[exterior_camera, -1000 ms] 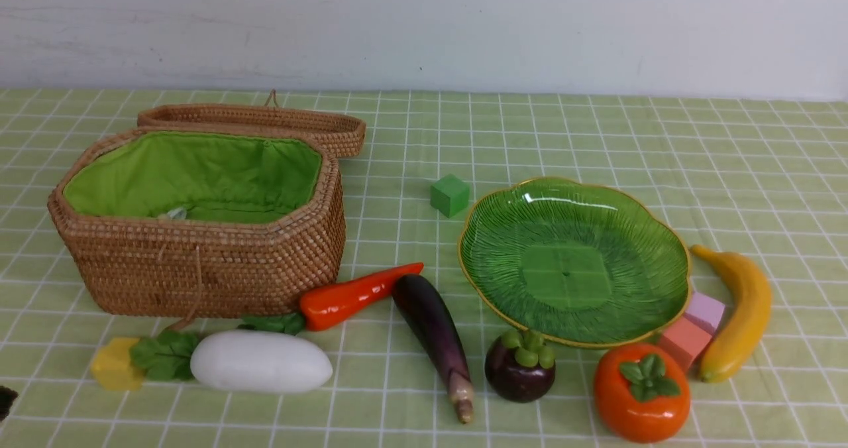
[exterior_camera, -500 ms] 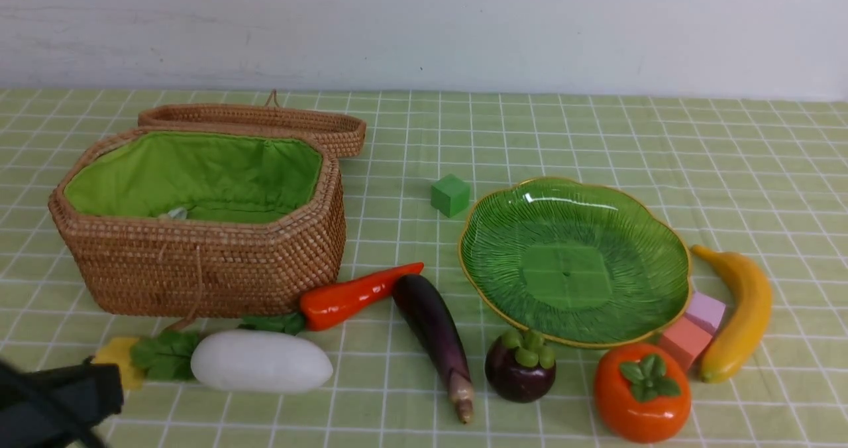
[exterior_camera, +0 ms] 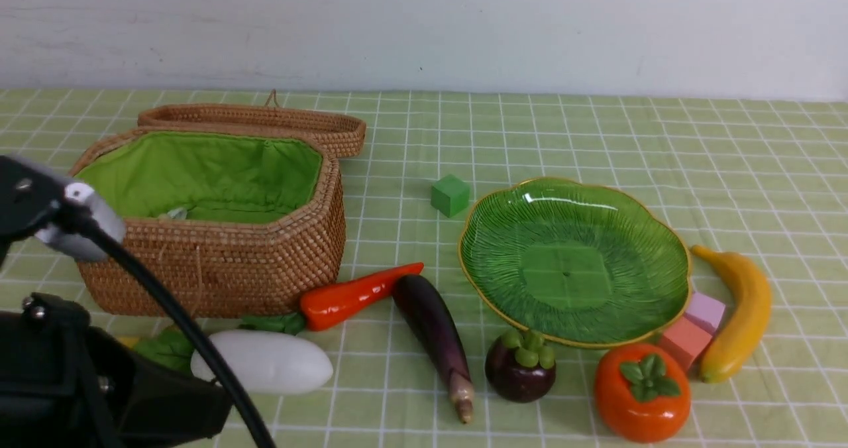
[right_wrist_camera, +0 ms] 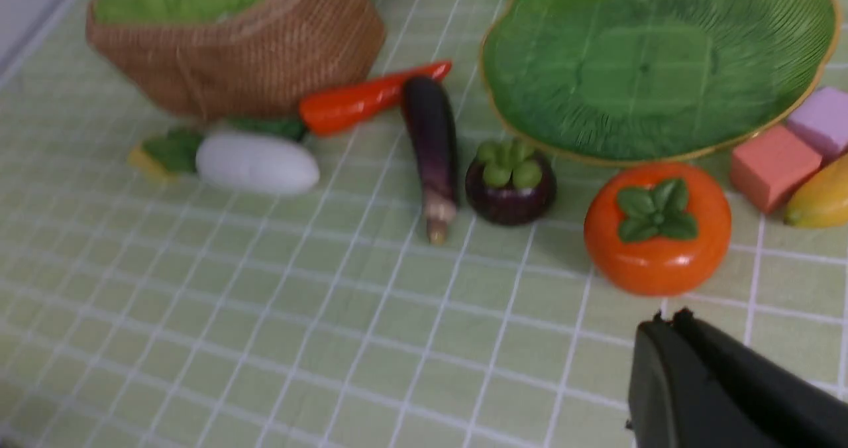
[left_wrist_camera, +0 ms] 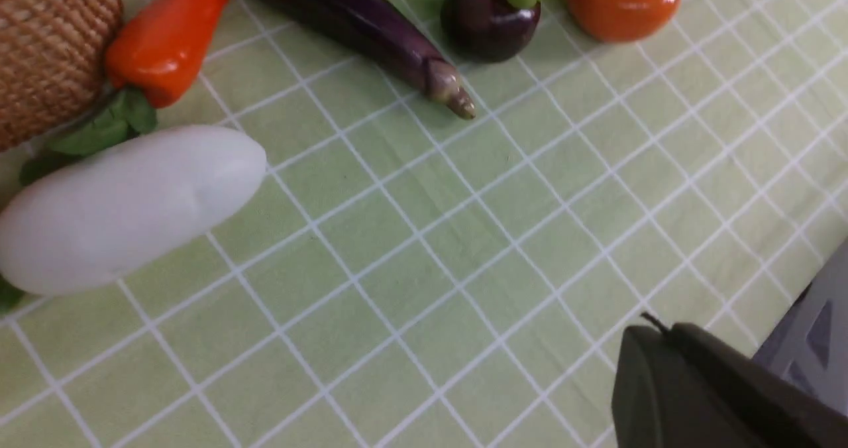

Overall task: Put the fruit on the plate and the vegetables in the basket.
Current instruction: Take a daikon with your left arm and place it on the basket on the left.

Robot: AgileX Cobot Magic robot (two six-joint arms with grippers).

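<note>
The wicker basket point(exterior_camera: 199, 262) stands open at the left, the green plate point(exterior_camera: 570, 269) at the right with nothing on it. In front of the basket lie the white radish point(exterior_camera: 265, 363), red-orange pepper point(exterior_camera: 351, 295) and purple eggplant point(exterior_camera: 430, 329). The mangosteen point(exterior_camera: 520, 368) and persimmon point(exterior_camera: 641, 395) sit before the plate, and the banana point(exterior_camera: 742, 309) lies to its right. My left gripper point(left_wrist_camera: 656, 329) hangs shut and empty over bare cloth near the radish point(left_wrist_camera: 126, 209). My right gripper point(right_wrist_camera: 669, 319) is shut and empty high above the table.
My left arm point(exterior_camera: 99, 382) and its cable fill the lower left and cover a little of the radish's leaves. A green block point(exterior_camera: 450, 195) sits behind the plate. Pink point(exterior_camera: 682, 340) and lilac point(exterior_camera: 705, 311) blocks lie between plate and banana. A yellow block point(right_wrist_camera: 142, 160) lies by the radish leaves.
My left arm has risen into the front view at the lower left, now covering most of the yellow block and a little of the radish leaves. The fruit, vegetables, plate and basket have not moved.
</note>
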